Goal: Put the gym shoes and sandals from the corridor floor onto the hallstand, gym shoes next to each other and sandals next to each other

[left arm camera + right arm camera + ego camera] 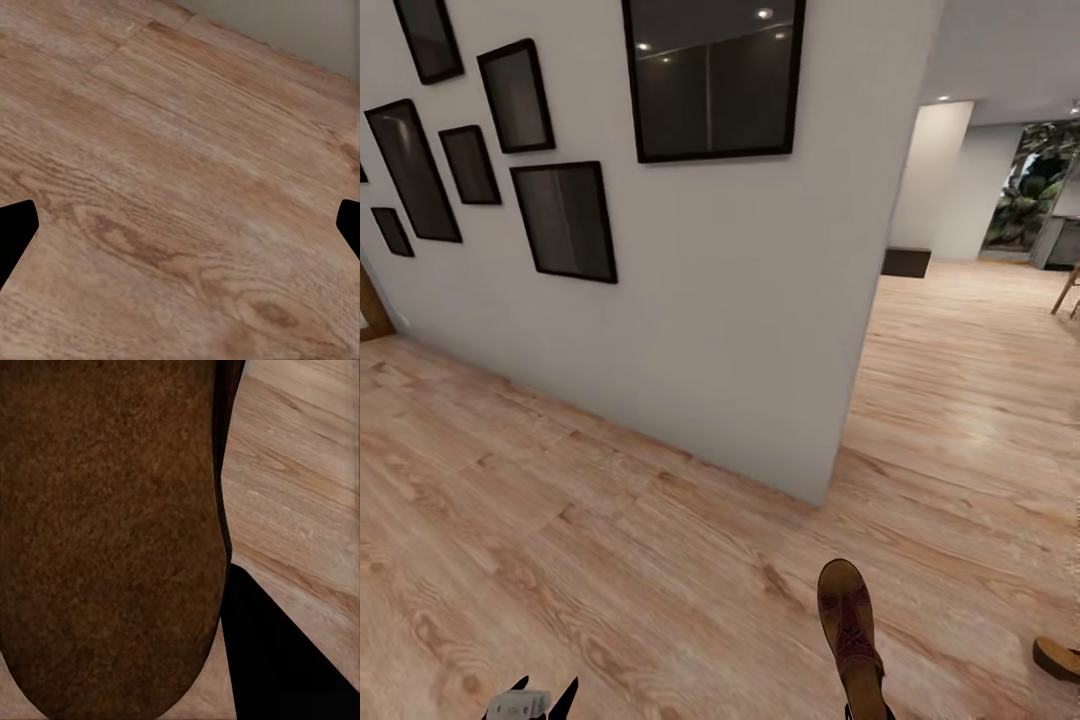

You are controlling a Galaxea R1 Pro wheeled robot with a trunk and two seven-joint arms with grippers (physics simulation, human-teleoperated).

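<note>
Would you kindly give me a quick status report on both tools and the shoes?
Left tool open over bare wood-plank floor. Right tool shut on flat brown leather sandal, carried. Second brown sandal at right edge. White wall corner ahead.

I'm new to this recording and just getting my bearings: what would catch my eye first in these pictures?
First, the brown sandal low in the head view, held up over the wood floor; the right wrist view shows its dark sole close against the right claw. Next, a white wall hung with black picture frames. A second sandal lies at the floor's right edge.
</note>
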